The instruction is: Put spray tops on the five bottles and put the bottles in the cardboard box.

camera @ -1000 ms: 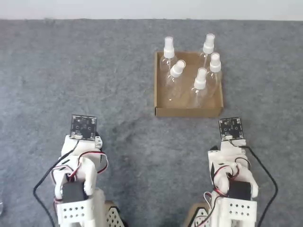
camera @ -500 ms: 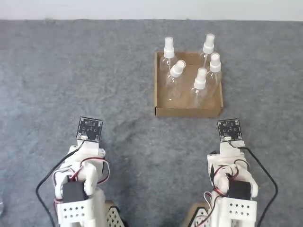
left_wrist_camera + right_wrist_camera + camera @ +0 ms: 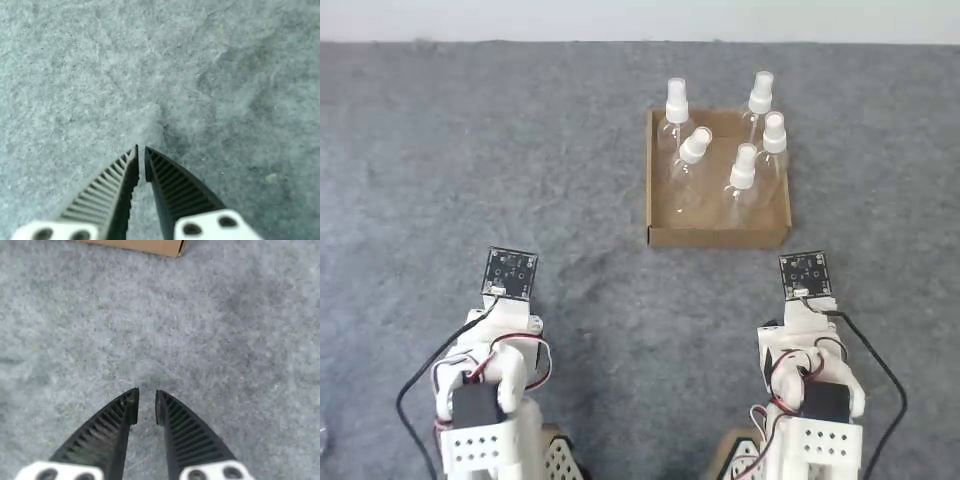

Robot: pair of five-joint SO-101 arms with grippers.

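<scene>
Bottles point(image 3: 743, 172) in cardboard box point(image 3: 718, 237), well apart from left fingers point(image 3: 112, 190), right fingers point(image 3: 107, 435); both clenched

five bottles point(image 3: 695, 165) in cardboard box point(image 3: 718, 237) | box ahead of right arm point(image 3: 810, 385); left arm point(image 3: 485, 390) well left

Seemingly carpeted table point(image 3: 470, 150) with cardboard box point(image 3: 718, 237)

Both arms sat folded back at the near edge, side by side and well apart. The left arm point(image 3: 480, 385) leaned slightly to the right, and the right arm point(image 3: 810, 385) stood straighter. Each wrist pointed forward and down. The left gripper point(image 3: 141, 149) held nothing, its jaws almost touching. The right gripper point(image 3: 146, 392) was also empty, with a narrow slit between its tips.
</scene>
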